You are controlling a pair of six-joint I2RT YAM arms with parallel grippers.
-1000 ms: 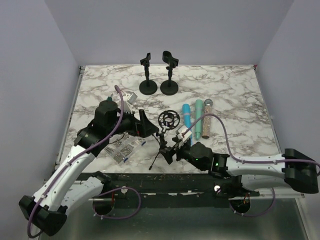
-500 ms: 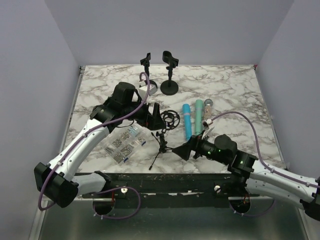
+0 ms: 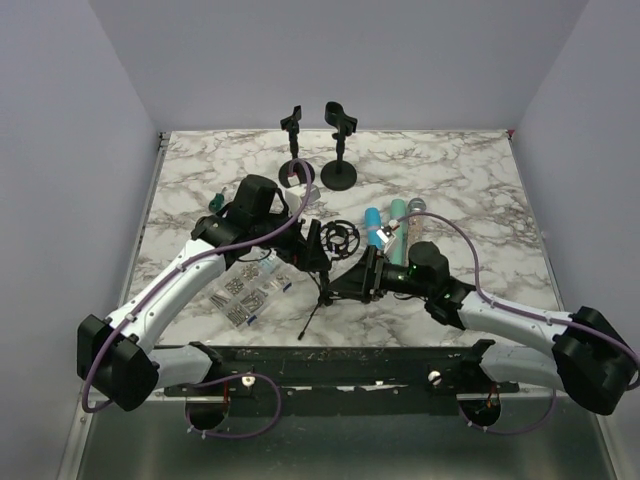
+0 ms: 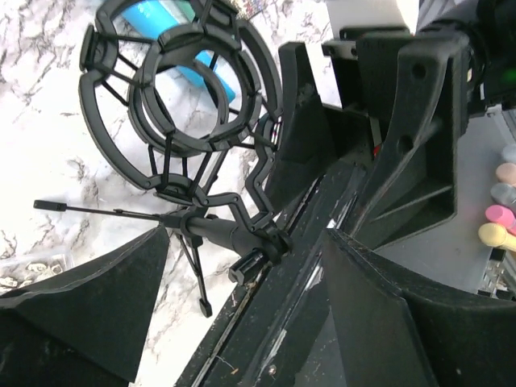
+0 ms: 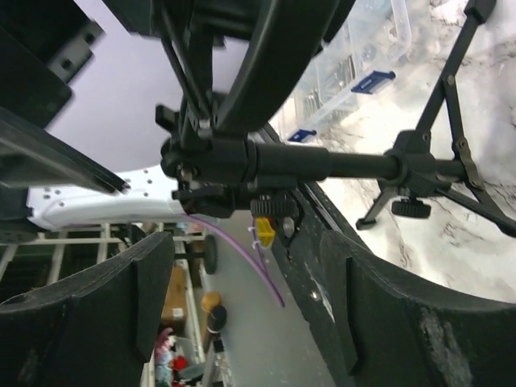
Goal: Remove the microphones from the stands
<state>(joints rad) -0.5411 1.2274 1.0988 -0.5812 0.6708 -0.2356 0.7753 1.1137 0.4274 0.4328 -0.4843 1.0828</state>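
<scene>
Approach step, seemingly: left gripper [image 4: 246, 278] and right gripper [image 5: 246, 270] both released, straddling the stem of the small tripod stand [image 3: 322, 287] without gripping; shock mount [image 4: 256, 76] looking empty; blue microphone [image 3: 372, 218] lying just beside on the marble; next, probably closing squarely on the stem.

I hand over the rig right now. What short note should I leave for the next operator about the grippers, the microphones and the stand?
Left gripper: open, jaws on either side of the tripod stand stem, not gripping.
Right gripper: open, close to the same stem.
Shock mount: empty ring.
Three microphones lie on the table, right of the mount.
Done: no microphone sits in the mount.
Left: apparently nothing to remove; probably close the right gripper at the stand.
</scene>
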